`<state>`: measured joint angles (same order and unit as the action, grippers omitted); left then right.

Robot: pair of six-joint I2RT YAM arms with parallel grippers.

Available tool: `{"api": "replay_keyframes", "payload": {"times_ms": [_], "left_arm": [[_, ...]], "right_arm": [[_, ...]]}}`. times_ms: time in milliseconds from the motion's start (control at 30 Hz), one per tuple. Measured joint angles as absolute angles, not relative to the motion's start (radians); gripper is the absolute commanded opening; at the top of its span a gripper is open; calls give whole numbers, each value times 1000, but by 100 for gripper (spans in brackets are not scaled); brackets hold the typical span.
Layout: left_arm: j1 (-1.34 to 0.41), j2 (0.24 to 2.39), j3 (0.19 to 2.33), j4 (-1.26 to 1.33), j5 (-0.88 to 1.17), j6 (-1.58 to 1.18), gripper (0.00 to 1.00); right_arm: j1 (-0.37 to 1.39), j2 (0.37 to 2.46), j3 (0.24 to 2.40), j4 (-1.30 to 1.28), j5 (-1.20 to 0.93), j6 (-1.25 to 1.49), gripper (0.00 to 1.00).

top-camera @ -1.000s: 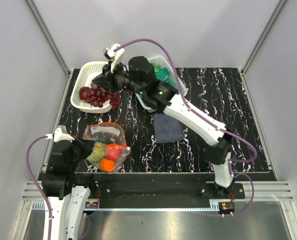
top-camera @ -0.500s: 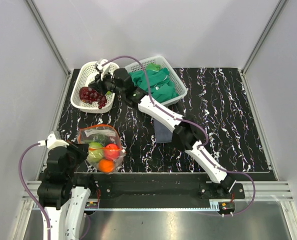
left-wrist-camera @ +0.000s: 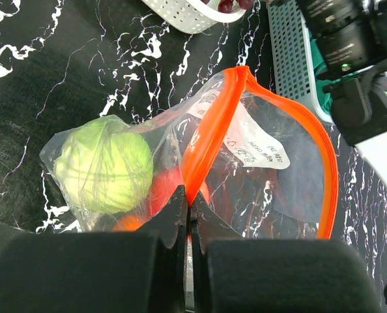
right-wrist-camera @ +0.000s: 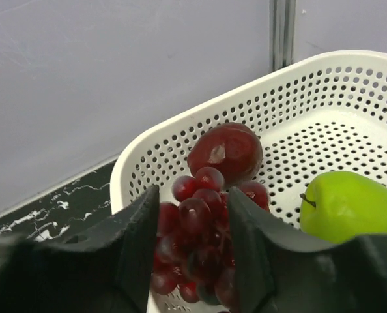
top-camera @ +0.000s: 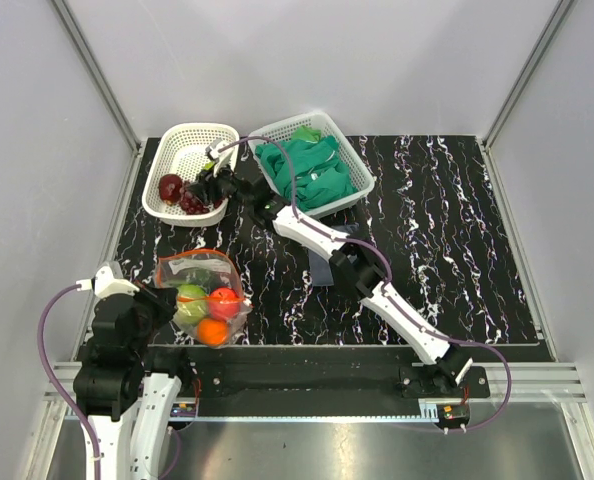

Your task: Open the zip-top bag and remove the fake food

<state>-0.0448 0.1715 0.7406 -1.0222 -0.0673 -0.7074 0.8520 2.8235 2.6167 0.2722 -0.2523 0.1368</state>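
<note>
The left gripper (left-wrist-camera: 188, 203) has its jaws pressed tight together on the orange-red zip strip (left-wrist-camera: 210, 134) of the bag (left-wrist-camera: 272, 176), pinching one side of the mouth. The strip runs up from the pinch and loops round to the right, so the mouth stands wide. Behind the clear plastic, to the left of the pinch, sit a pale green cabbage (left-wrist-camera: 105, 166), a red tomato (left-wrist-camera: 166, 189) and, low down, an orange (left-wrist-camera: 125, 225). A white printed label (left-wrist-camera: 258, 142) shows inside the mouth. From the top camera the bag (top-camera: 199, 268) lies on the black, white-veined table (top-camera: 457, 200) near the left end of its front edge, with the three pieces bunched at its near side.

The right gripper (right-wrist-camera: 193, 195) has its jaws partway apart with the dark purple grapes (right-wrist-camera: 197, 225) between the two fingers. Whether the pads press on the bunch cannot be told. The bunch lies in a white basket (right-wrist-camera: 200, 117), touching a dark red apple (right-wrist-camera: 225, 151) just beyond it. A green apple (right-wrist-camera: 350, 202) lies in the same basket to the right. The top camera places this basket (top-camera: 189, 132) at the far left corner of the table, with the right arm stretched long across the surface to reach it.

Just to the right, along the far edge, a second basket (top-camera: 363, 186) holds green cloths (top-camera: 312, 170). A dark cloth (top-camera: 320, 272) lies flat near the middle, partly under the right arm.
</note>
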Motion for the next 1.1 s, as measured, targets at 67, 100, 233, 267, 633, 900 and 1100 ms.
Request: {"api": "replay_keyframes", "payload": {"times_ms": [67,100,233,267,633,900,1100], "left_arm": [[-45,171,741,-1022,-64,-706,0],[-45,171,741,-1022,-63,-705,0],[-45,172,741,-1016,-60,-703,0],[-45,173,741,-1014,-59,-702,0],[-45,246,741,-908,25,-687,0],[-45,281,746,-855,81,-694,0],[-45,290,746,-834,103,-700,0]], "right_arm": [[852,2830,2621,272,-245,144,76],[852,2830,2622,271,-244,149,80],[852,2820,2640,232,-225,158,91],[852,2811,2639,204,-220,159,92],[852,2275,2242,-194,-162,236,88],[867,1906,1903,-286,-257,316,74],[963,1836,1781,-370,-276,302,58]]}}
